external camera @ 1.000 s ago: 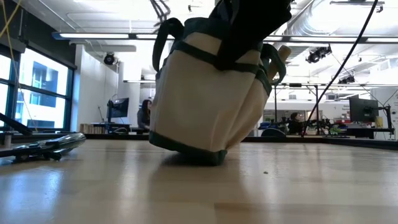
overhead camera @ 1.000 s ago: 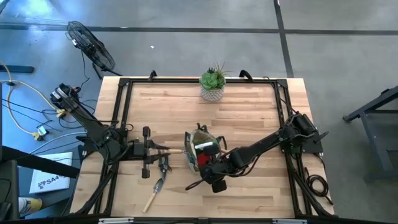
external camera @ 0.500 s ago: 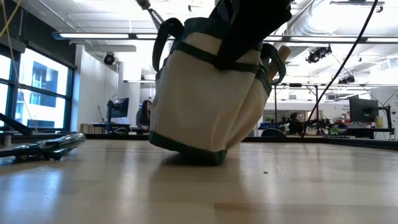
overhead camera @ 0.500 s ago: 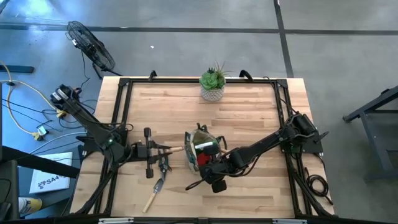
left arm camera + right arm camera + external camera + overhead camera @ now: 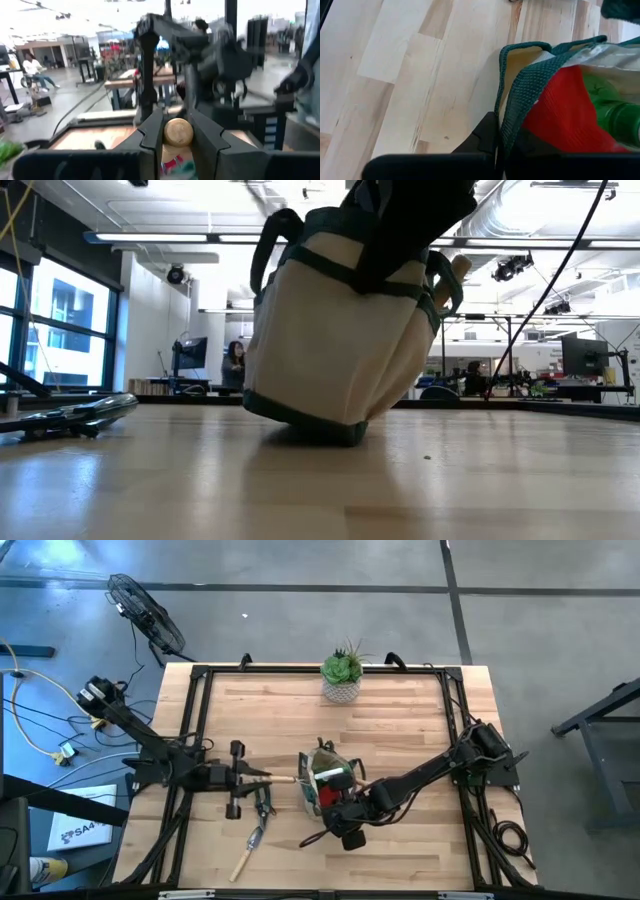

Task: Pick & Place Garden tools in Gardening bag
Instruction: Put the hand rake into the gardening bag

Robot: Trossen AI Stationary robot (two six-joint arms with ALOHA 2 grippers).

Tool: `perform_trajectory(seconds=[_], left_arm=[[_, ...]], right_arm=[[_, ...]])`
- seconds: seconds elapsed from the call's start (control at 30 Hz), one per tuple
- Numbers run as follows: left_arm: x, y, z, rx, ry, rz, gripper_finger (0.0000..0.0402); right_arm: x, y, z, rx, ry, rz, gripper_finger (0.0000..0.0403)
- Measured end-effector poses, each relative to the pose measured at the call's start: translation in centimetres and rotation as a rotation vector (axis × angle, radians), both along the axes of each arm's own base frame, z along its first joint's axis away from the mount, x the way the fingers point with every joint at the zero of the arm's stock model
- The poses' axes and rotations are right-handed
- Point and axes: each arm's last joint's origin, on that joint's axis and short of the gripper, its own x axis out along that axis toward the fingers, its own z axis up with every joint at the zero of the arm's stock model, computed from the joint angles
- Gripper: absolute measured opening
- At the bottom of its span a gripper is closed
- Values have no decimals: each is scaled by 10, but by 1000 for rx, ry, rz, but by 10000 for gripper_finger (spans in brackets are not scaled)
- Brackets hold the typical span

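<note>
Left gripper (image 5: 172,145) clamping the round wooden handle end (image 5: 178,132) of a garden tool; tool head hidden beyond the fingers. Right gripper (image 5: 501,142) pinching, fully closed, the dark green rim (image 5: 520,90) of the gardening bag (image 5: 325,783), tilting it. Red glove-like item (image 5: 555,112) and green spray bottle (image 5: 615,117) lying inside, partly cut off. Remaining hand tools (image 5: 255,825) lying below the left gripper, details indistinct.

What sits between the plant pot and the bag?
Nothing: in the high view only bare tabletop separates the plant pot from the bag.
</note>
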Motion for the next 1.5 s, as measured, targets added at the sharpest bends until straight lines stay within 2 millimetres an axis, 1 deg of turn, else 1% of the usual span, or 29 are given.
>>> perform_trajectory(seconds=[0.07,0.3,0.57,0.73,0.93,1.07,1.23,1.5], left_arm=[[-1,0,-3,15,9,-22,64],[-2,0,-2,15,6,-42,64],[-1,1,-4,44,21,-10,64],[-5,4,-15,42,1,-9,64],[-15,11,-30,32,-75,-27,64],[-18,12,-34,46,-95,-43,64],[-15,15,-35,65,-92,-65,64],[-3,31,-40,42,-79,-91,64]], right_arm=[[0,0,0,0,1,-1,4],[0,0,0,-1,3,-2,4],[0,0,0,0,3,-1,4],[0,0,0,0,3,-1,4],[0,0,0,0,4,-1,4],[0,0,0,0,4,-1,4],[0,0,0,6,4,-12,4],[0,0,0,7,4,-14,4]])
